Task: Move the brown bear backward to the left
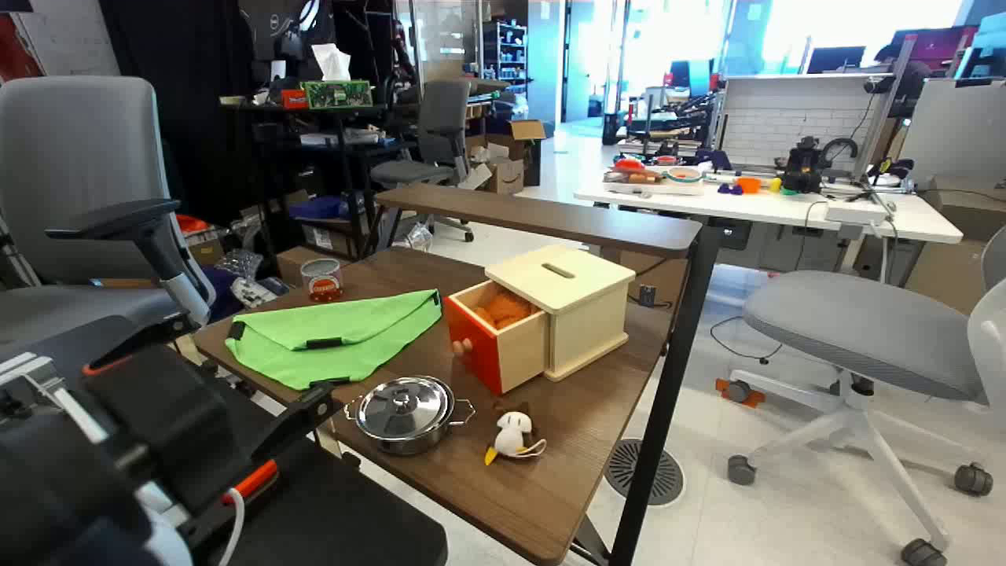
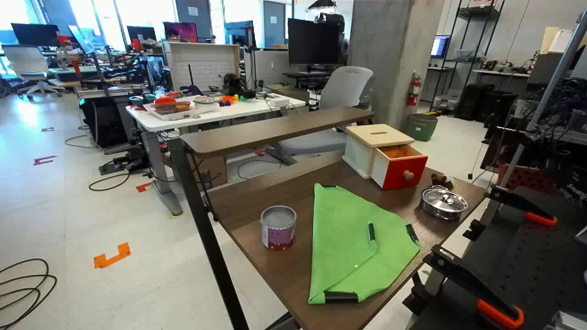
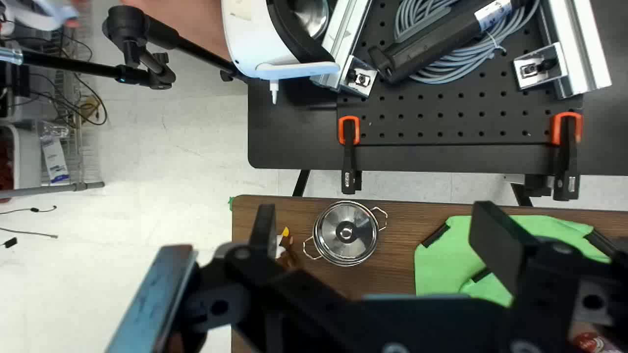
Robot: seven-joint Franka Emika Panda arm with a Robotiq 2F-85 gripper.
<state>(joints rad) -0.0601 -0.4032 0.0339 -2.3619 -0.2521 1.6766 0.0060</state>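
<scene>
The brown bear (image 1: 525, 418) is small and dark brown, mostly hidden behind a white toy with a yellow beak (image 1: 512, 437) on the brown table. It also shows beside the steel pot in an exterior view (image 2: 438, 179). In the wrist view the bear (image 3: 292, 256) is partly covered by the left finger and the gripper body. The lidded steel pot (image 3: 345, 233) lies between the fingers in that view, well below them. My gripper (image 3: 380, 233) is wide open and empty, above the table. I cannot make it out in the exterior views.
A wooden box (image 1: 589, 314) with an open orange-red drawer (image 1: 479, 346) stands behind the toys. A green cloth (image 2: 353, 247) and a tin can (image 2: 279, 228) lie farther along the table. A raised shelf (image 1: 542, 216) runs along the table's far side. Clamps (image 3: 349, 157) grip the black bench edge.
</scene>
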